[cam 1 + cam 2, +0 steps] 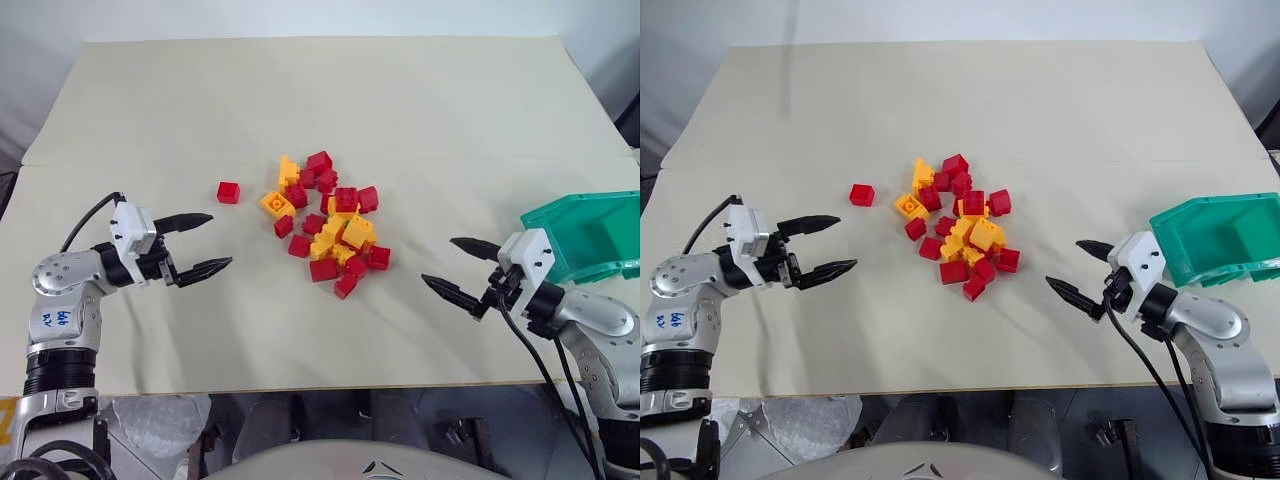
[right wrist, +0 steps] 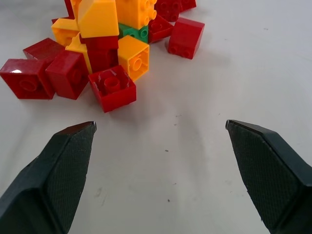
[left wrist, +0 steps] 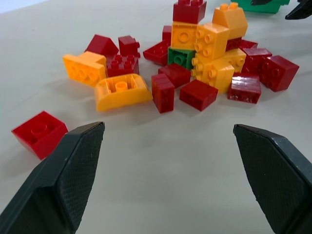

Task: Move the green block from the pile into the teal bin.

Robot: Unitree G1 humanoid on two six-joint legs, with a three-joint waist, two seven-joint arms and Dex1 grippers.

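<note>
The pile of red and yellow-orange bricks lies mid-table. The green block sits low inside it, wedged under yellow-orange bricks; from the other side the green block peeks out between a yellow-orange and a red brick. At the table's right edge stands the teal bin, tilted. My left gripper hovers left of the pile, open and empty, pointing at it. Right of the pile and just in front of the bin, my right gripper is also open and empty, aimed at the bricks.
A lone red brick lies apart, left of the pile and just beyond my left gripper. The table is covered with a beige sheet. Its front edge runs close under both arms.
</note>
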